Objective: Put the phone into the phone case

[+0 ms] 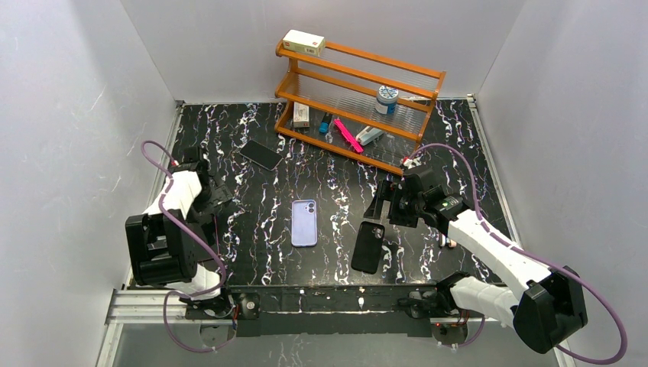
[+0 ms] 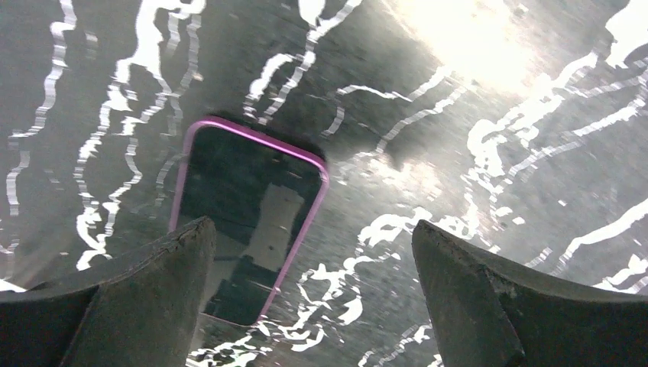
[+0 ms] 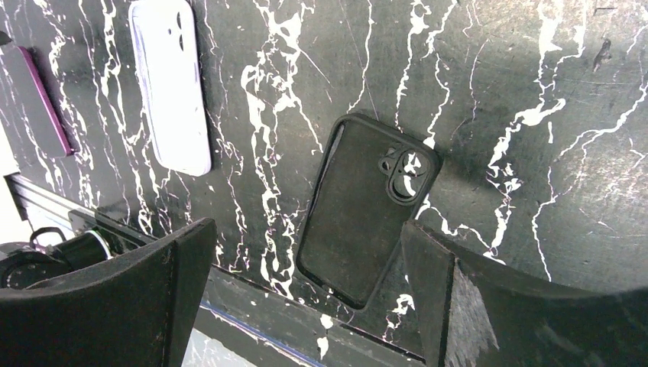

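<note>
Black right gripper (image 3: 306,229) of mine: jaws spread wide, empty, over the phone case (image 3: 367,210), marble-patterned table (image 3: 535,115) visible through its cutout | left gripper (image 2: 313,229): spread, empty, over the phone (image 2: 248,206), face up at far left, near end hidden behind my finger (image 2: 145,306) | wooden rack (image 1: 382,60) holds a jar (image 1: 387,98)

The phone (image 1: 261,154) lies flat at the far left, dark shiny face up. The black phone case (image 1: 368,246) lies flat at the near right, empty.
</note>
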{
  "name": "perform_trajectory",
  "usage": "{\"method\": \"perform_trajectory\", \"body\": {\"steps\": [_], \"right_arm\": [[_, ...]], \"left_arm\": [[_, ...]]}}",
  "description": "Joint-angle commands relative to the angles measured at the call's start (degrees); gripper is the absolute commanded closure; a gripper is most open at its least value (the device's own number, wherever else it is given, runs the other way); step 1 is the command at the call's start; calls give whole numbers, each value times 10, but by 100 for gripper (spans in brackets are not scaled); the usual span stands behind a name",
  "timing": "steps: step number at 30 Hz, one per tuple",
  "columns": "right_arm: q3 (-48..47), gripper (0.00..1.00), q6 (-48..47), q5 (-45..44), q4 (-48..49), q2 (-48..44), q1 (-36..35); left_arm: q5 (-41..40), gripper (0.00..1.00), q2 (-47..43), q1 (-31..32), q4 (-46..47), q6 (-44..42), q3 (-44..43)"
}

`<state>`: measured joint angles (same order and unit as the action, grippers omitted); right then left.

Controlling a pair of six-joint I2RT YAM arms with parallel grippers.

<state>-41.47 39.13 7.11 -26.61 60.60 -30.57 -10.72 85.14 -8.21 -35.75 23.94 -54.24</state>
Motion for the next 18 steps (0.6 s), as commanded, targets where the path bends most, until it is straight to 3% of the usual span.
{"method": "perform_trajectory", "body": {"steps": [1,4,9,18], "right_arm": [[-34,1,-29,4,-12,-3,-1],[-49,1,-49,2,-29,0,-1],[-70,1,-68,-5,-42,10,-1],[-115,1,-74,19,-55,48,-1]], "left_arm": [[-94,2,-12,-23,-13,-35,-11],[-93,2,-2,-45,-11,-41,-5],[-9,2,29,-88,6,-48,18],[35,2,61,-94,20,-62,32]]}}
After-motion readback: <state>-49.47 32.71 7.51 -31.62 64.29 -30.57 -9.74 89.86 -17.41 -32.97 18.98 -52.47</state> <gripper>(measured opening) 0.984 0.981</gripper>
